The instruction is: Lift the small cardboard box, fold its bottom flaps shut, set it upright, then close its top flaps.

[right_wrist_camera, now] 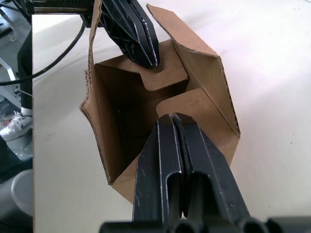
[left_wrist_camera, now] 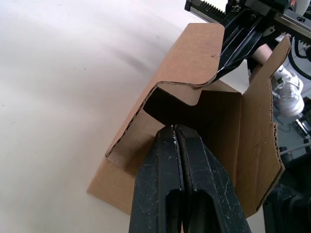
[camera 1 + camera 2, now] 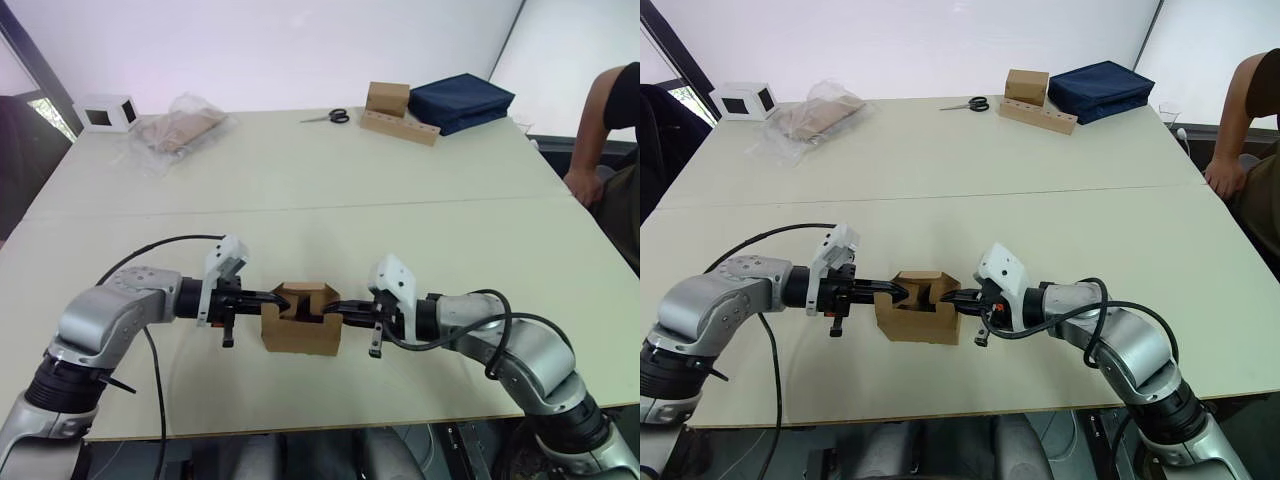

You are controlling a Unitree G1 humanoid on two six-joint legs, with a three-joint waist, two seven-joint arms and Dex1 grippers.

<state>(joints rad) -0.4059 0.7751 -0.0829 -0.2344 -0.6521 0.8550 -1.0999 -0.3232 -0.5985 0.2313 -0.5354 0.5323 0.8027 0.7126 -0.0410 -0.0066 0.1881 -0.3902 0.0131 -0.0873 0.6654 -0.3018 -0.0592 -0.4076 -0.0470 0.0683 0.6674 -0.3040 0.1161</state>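
Observation:
The small cardboard box point(image 3: 300, 336) stands on the table point(image 3: 330, 190) near its front edge, open side up. Its top flaps point(image 1: 167, 73) are partly folded inward, two notched ones bent over the opening and the side ones still raised. My left gripper point(image 3: 283, 298) is shut, its tips pressing the flap on the box's left side. Opposite it, my right gripper point(image 3: 327, 309) is shut too, with its tips on the other flap point(image 1: 194, 104). The two tips are well apart over the opening. In the left wrist view my own black fingers point(image 2: 165, 170) are clear of the far flap's curved edge point(image 2: 182, 90). The bottom flaps are hidden underneath.
At the far left stand a white box with a dark window point(image 3: 107, 113) and a plastic bag point(image 3: 180, 128). Scissors point(image 3: 328, 117), a brown box on a cardboard strip point(image 3: 395, 112) and a navy bag point(image 3: 460, 100) lie at the back. A person's arm point(image 3: 600, 130) is at the right.

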